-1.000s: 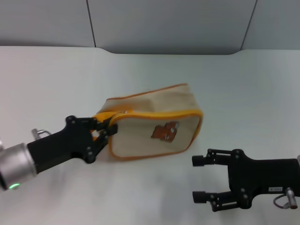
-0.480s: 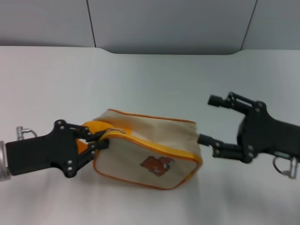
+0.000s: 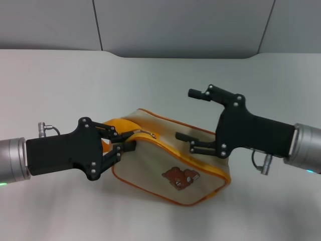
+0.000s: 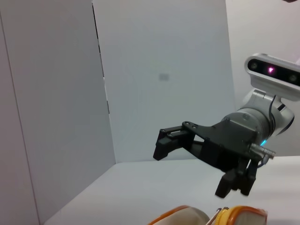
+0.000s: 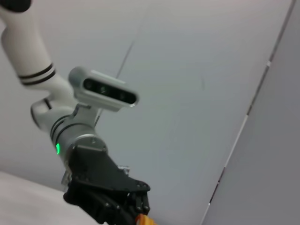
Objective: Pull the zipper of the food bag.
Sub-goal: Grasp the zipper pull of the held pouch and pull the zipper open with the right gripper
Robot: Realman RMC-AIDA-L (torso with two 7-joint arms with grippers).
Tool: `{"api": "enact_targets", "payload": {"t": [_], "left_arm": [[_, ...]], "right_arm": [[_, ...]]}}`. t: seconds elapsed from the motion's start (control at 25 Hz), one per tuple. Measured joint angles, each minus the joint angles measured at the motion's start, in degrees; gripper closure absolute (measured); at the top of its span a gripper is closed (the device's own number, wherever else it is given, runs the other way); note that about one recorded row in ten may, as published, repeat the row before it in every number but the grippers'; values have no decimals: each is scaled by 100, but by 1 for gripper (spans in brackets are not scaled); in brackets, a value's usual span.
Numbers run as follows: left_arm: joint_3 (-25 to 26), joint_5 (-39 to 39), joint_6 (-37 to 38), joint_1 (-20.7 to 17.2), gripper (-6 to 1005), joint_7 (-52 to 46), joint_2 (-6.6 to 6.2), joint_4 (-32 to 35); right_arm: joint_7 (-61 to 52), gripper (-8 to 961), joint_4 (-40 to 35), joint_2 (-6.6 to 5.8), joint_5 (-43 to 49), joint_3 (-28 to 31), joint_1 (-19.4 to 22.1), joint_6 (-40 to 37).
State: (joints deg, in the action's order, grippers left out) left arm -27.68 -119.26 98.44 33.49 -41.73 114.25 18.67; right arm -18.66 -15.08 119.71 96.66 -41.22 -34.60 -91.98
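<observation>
Right now, bag: the food bag (image 3: 173, 163) lies tilted on the white worktop (image 3: 60, 85), bear patch facing up and toward me, between the two arms.
Left tool: the left tool (image 3: 120, 143) is clamped on the bag's near-left end, fingers pinched together over the yellow handle and piping there.
Right tool: the right tool (image 3: 193, 118) hangs over the bag's far top edge with its fingers spread wide apart, one high, one low and close to the fabric; it grips nothing.
Zipper: the zipper (image 3: 155, 139) runs along the top as an orange line; the small silver pull tab (image 3: 147, 132) sits near the left end, just beside the left tool's fingertips.
Step in hand: I'd judge it is the reach for the tab.
Doing it well: the right tool should come down along the zip line, narrow its spread, and pinch only the tab, while the left keeps the bag taut.
In the way: the left tool crowds the tab, so a collision looks possible.
Around: grey wall panels (image 3: 180, 25) behind.
</observation>
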Motion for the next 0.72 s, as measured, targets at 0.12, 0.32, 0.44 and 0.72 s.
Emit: {"api": "enact_targets", "payload": {"t": [0.12, 0.32, 0.44, 0.72], "left_arm": [[0, 22, 19, 12, 893, -7, 6, 2], [0, 35, 30, 30, 894, -18, 13, 5], [0, 38, 37, 43, 893, -19, 24, 5], [0, 34, 42, 124, 894, -14, 94, 66]], "right_arm": [[379, 139, 128, 7, 3, -44, -120, 143], [833, 285, 233, 12, 31, -61, -202, 248], [997, 400, 286, 12, 32, -62, -226, 240], [1268, 555, 328, 16, 11, -273, -273, 233]]}}
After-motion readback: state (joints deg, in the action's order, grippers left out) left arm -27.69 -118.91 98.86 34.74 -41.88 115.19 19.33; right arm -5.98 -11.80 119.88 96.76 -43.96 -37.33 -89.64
